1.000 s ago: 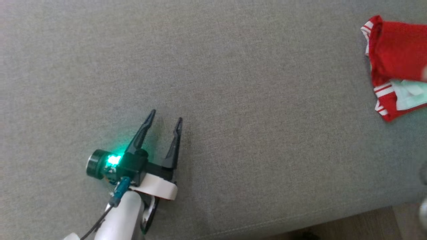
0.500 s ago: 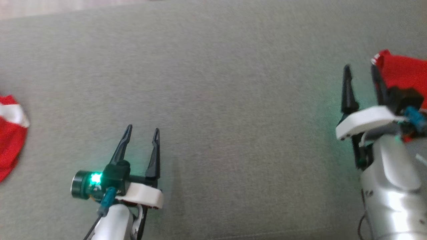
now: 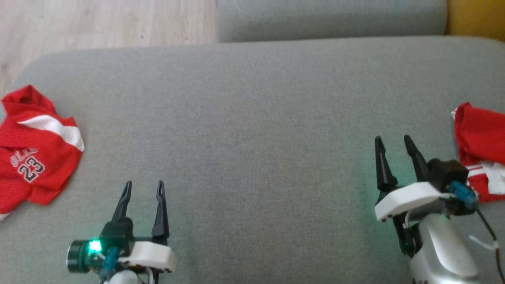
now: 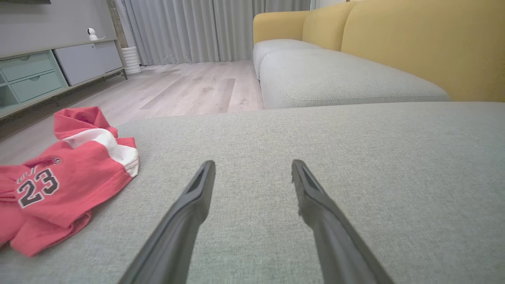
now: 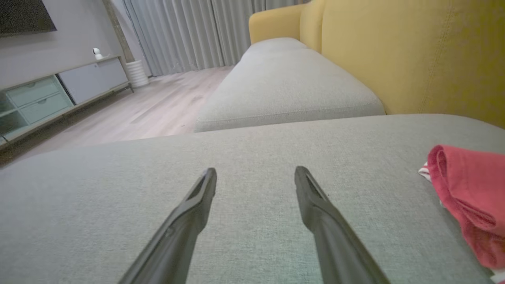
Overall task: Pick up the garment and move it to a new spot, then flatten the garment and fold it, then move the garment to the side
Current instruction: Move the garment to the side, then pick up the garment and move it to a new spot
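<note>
A crumpled red jersey with a white stripe and the number 23 lies at the left end of the grey cushion; the left wrist view has the jersey at its left. A second red garment with white trim lies folded at the right end, also seen in the right wrist view. My left gripper hovers open over bare cushion, right of the jersey. My right gripper is open too, just left of the second garment. Both hold nothing.
Beyond the cushion's far edge is pale wood floor and another grey seat with a yellow backrest. A low cabinet and curtains stand across the room. Between the two garments the cushion is bare.
The head camera has swung up and back, bringing the far edge, the floor and the left jersey into the picture. Both grippers stay open and empty.
</note>
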